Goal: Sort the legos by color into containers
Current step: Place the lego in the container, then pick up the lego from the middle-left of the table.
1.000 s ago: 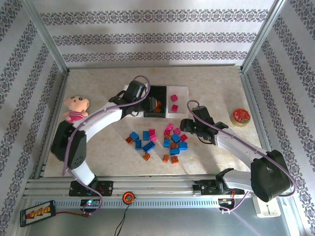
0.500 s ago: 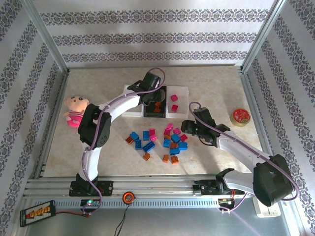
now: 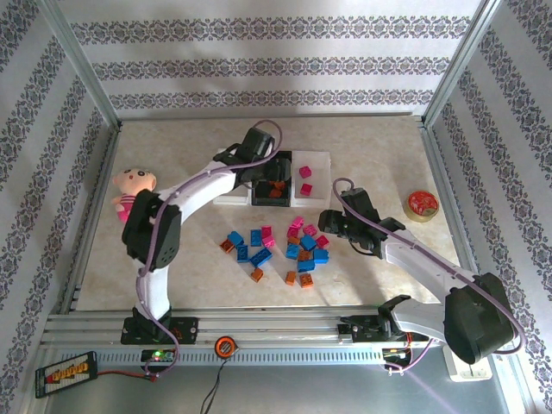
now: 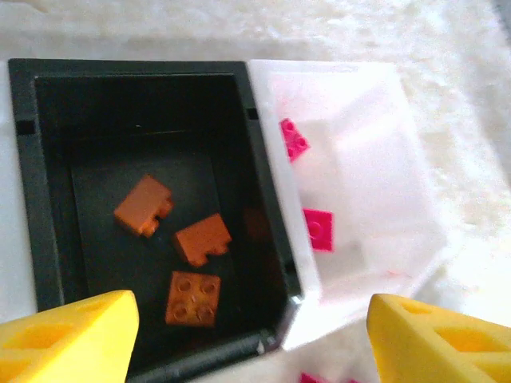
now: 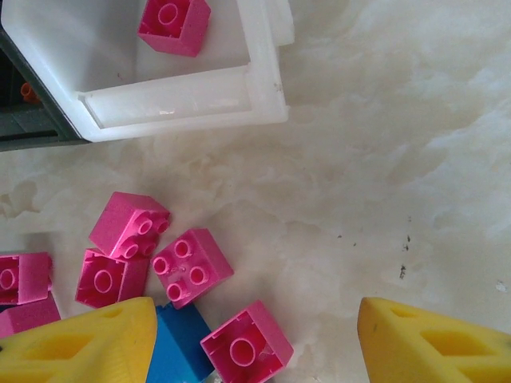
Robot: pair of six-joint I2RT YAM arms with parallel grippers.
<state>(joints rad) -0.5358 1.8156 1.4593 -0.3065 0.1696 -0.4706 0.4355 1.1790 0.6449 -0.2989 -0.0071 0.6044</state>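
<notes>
Legos (image 3: 285, 246) are lying loose in blue, orange and pink on the worktop (image 3: 379, 147) near the trays. Three orange bricks (image 4: 200, 238) are sitting in the black tray (image 4: 24, 159), and two pink bricks (image 4: 318, 230) in the white tray (image 4: 383, 183) touching it. The left gripper (image 4: 251, 339) is hovering above the black tray and the right gripper (image 5: 255, 343) above the loose pile, both with jaws spread and empty.

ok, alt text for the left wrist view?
The open left claw hovers above a black tray holding three orange bricks. An adjoining white tray on its right holds two pink bricks.
</notes>
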